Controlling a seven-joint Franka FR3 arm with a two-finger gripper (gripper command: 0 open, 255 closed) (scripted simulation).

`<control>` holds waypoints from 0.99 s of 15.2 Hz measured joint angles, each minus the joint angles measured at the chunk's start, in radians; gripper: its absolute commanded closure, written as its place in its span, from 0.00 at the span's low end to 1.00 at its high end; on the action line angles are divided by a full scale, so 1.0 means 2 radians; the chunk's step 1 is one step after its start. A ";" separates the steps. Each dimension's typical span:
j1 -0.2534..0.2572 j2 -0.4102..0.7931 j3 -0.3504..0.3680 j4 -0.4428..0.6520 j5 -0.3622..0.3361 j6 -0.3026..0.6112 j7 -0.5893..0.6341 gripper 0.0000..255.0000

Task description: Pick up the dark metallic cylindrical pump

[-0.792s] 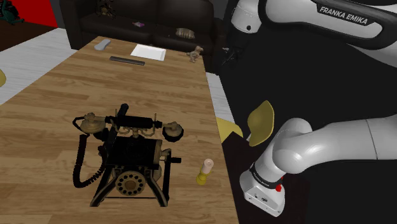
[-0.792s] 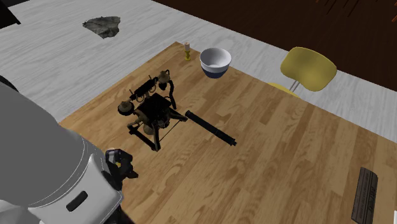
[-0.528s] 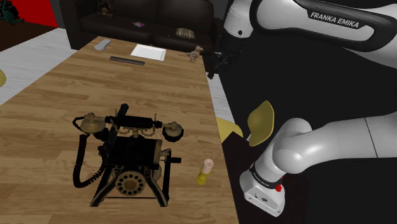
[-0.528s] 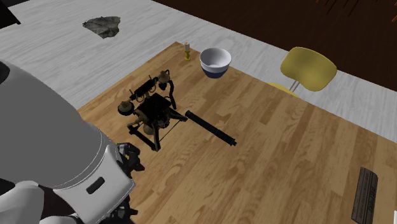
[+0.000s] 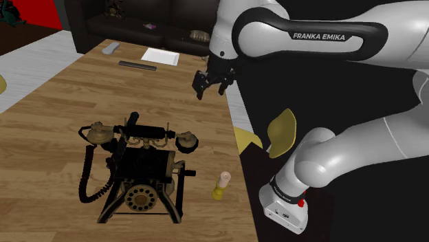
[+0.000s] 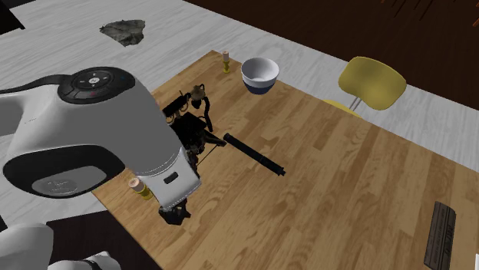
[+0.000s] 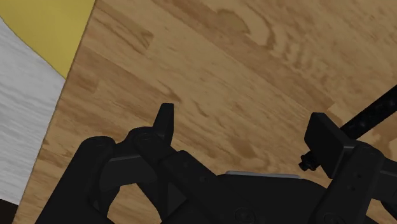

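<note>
The pump [image 6: 254, 155] is a slim dark ribbed rod lying flat on the wooden table [image 6: 345, 192], just to the second exterior view's right of an old black telephone [image 6: 186, 130]. In the shoulder view its dark end [image 5: 131, 122] pokes up behind the telephone [image 5: 137, 168]. My black gripper [image 5: 210, 84] hangs open above the table's edge, well short of the pump. In the wrist view the pump [image 7: 376, 109] runs slantwise just beyond one fingertip, and my gripper [image 7: 245, 130] holds nothing. From the second exterior view the gripper [image 6: 175, 211] shows under the white arm.
A small yellow candlestick [image 5: 220, 185] stands near the table's edge by the stand. A white bowl [image 6: 259, 74] and a second candlestick [image 6: 225, 61] sit at the far side. A paper sheet [image 5: 160, 56] and a flat dark bar [image 5: 137, 65] lie further along. A yellow chair [image 5: 280, 132] stands beside the table.
The arm has swung toward the shoulder view's left and lowered. The gripper, earlier off beside the table, now hangs over the table's edge. Nothing on the table moved.
</note>
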 measured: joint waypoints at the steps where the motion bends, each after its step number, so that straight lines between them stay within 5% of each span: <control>1: -0.001 0.012 0.009 0.003 0.003 0.008 0.017 0.00; 9: -0.012 0.142 0.077 0.050 -0.002 0.083 0.159 0.00; 15: -0.015 0.268 0.112 0.122 -0.047 0.124 0.275 0.00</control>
